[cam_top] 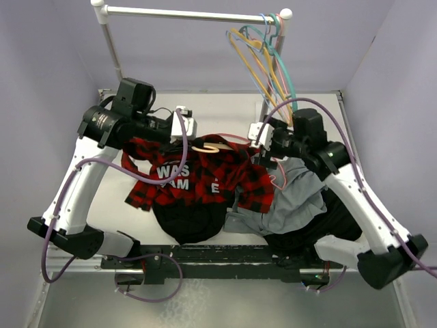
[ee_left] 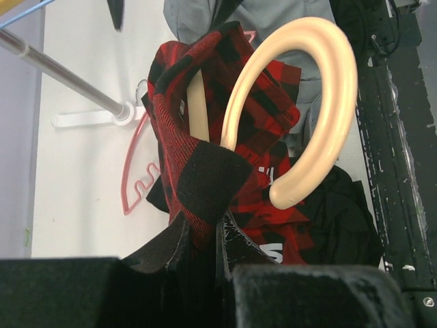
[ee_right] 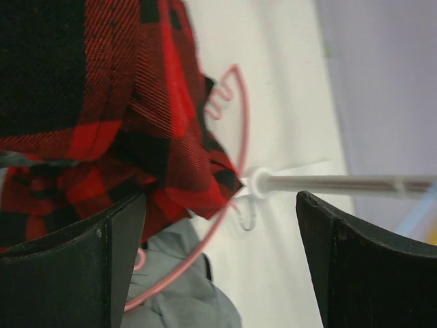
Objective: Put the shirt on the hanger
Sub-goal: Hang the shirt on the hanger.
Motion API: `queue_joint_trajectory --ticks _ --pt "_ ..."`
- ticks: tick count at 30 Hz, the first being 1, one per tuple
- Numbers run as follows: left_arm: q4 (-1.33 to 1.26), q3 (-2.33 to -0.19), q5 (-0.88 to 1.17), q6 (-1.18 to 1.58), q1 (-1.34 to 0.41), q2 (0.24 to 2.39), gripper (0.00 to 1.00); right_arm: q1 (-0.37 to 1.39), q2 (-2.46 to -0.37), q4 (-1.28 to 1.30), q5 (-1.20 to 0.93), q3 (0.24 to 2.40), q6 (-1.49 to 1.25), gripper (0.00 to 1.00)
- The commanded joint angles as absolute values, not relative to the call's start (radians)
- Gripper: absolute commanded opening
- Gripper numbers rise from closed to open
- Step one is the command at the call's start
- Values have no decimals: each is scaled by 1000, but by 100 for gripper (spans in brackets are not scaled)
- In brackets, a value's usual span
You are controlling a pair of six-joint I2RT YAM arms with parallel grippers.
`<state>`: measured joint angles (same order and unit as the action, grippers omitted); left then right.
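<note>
Top view: your left gripper (cam_top: 183, 126) is pinching the shirt (cam_top: 198, 179) at centre frame, hanger (cam_top: 207, 147) running left-right beside it. Right gripper (cam_top: 258, 134) is gaping wide and empty, with the shirt lying just left of it.

We read white block letters on the red-and-black buffalo-plaid flannel shirt (cam_top: 239, 184): "WAS" on the upper line, "AM" beneath it, and a lone "E" further right, with the rest lost in folds. The left wrist view showed only a white fragment of lettering, too partial to read.
</note>
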<state>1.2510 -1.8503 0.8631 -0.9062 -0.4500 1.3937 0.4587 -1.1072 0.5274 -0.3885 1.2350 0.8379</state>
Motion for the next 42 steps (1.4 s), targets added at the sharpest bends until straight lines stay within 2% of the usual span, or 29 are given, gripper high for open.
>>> queue_joint_trajectory --ticks 1,6,8,9,10,11,12,17,21,25,29,32,37,40,42 --pt "1231 -1854 916 -994 -446 1375 0 446 -1169 700 -588 1331 897 88" --pt "1230 -1871 937 -997 -447 1404 0 446 -1216 702 -656 1332 885 83" --pt "1222 -1879 939 -992 -446 1415 0 446 -1221 700 -648 1325 909 77" --pt "1218 -1882 942 -989 -446 1419 0 447 -1218 681 -663 1315 914 72" --pt "1215 -1883 946 -984 -446 1423 0 448 -1215 654 -684 1304 906 61" --pt "1210 -1887 950 -979 -447 1428 0 448 -1204 622 -700 1291 898 42" --pt "1206 -1890 954 -970 -446 1432 0 450 -1194 579 -708 1273 876 36" --pt "1172 -1896 954 -935 -447 1460 0 505 -1132 406 -720 1200 810 37" --pt "1160 -1903 962 -912 -446 1482 0 558 -1131 365 -712 1195 778 25" --pt "1134 -1906 962 -890 -448 1497 0 597 -1165 316 -735 1212 739 23" --pt "1117 -1908 961 -867 -449 1508 0 600 -1188 259 -746 1210 718 25" --pt "1110 -1913 959 -857 -451 1507 0 600 -1223 261 -749 1219 719 36" --pt "1102 -1921 953 -852 -451 1510 0 600 -1263 245 -790 1230 713 41" --pt "1096 -1922 949 -850 -451 1509 0 599 -1276 238 -791 1228 713 37" --pt "1092 -1918 950 -848 -452 1506 0 599 -1280 232 -810 1217 723 23"
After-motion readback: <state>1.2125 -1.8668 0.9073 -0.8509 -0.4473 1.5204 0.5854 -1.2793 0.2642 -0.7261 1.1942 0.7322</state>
